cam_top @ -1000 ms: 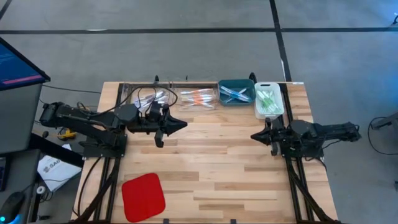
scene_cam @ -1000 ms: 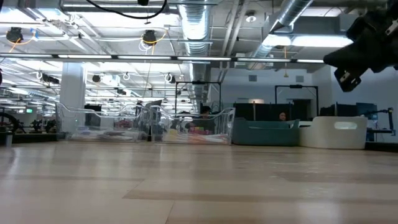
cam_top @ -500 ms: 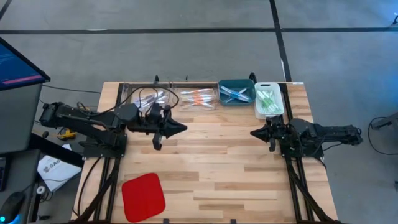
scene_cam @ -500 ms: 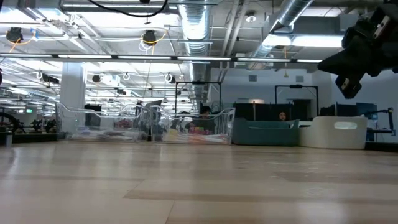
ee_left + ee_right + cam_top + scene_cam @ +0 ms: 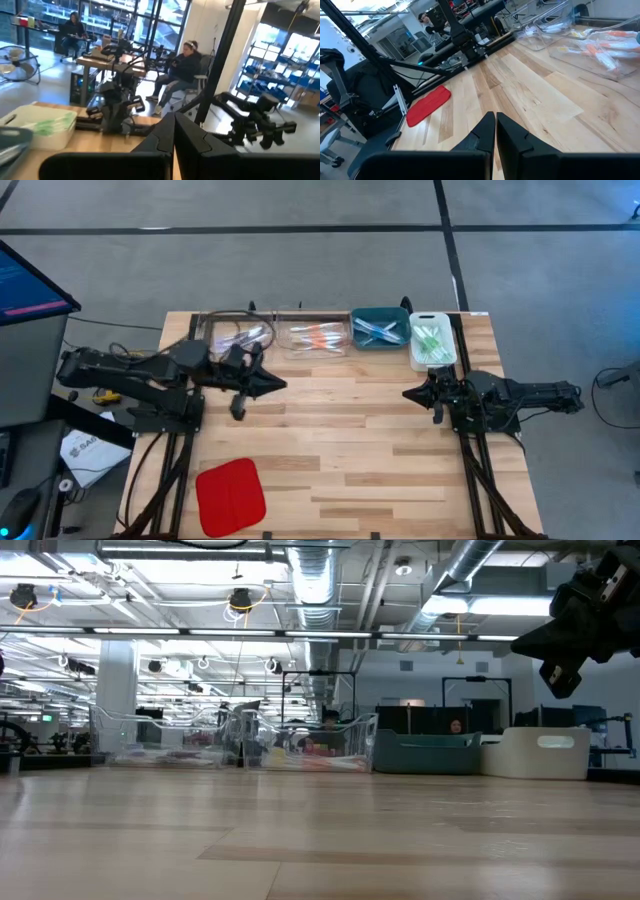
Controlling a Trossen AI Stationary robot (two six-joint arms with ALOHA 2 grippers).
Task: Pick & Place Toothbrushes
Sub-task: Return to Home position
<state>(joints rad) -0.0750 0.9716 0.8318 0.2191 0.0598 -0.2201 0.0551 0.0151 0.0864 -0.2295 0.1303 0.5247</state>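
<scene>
Showing what I judge to be the closing step: every toothbrush visible lies in a bin and neither gripper carries one, so what remains is to fold both arms to rest, a move that calls for clearance from the bin row rather than any grasp. High view: the left gripper [image 5: 277, 383] and the right gripper [image 5: 410, 394] point toward each other across the bare middle of the table [image 5: 340, 442], each arm stretched from its own side, the left held higher than the right. Along the far edge stand the left transparent bin [image 5: 210, 322] with pale toothbrushes [image 5: 250, 337], the right transparent bin [image 5: 296, 348] with orange toothbrushes [image 5: 320, 335], the teal bin [image 5: 354, 330] with blue toothbrushes [image 5: 378, 331], and the white bin [image 5: 428, 318] with green toothbrushes [image 5: 432, 340]. A red pad [image 5: 230, 495] lies near the front-left corner. Low view: the right gripper hangs high above the boards, nearer the camera than the white bin. Left wrist view: the left fingers [image 5: 160, 142] press together, nothing between them. Right wrist view: the right fingers [image 5: 482, 132] likewise meet, empty, aimed across the table toward the red pad.
</scene>
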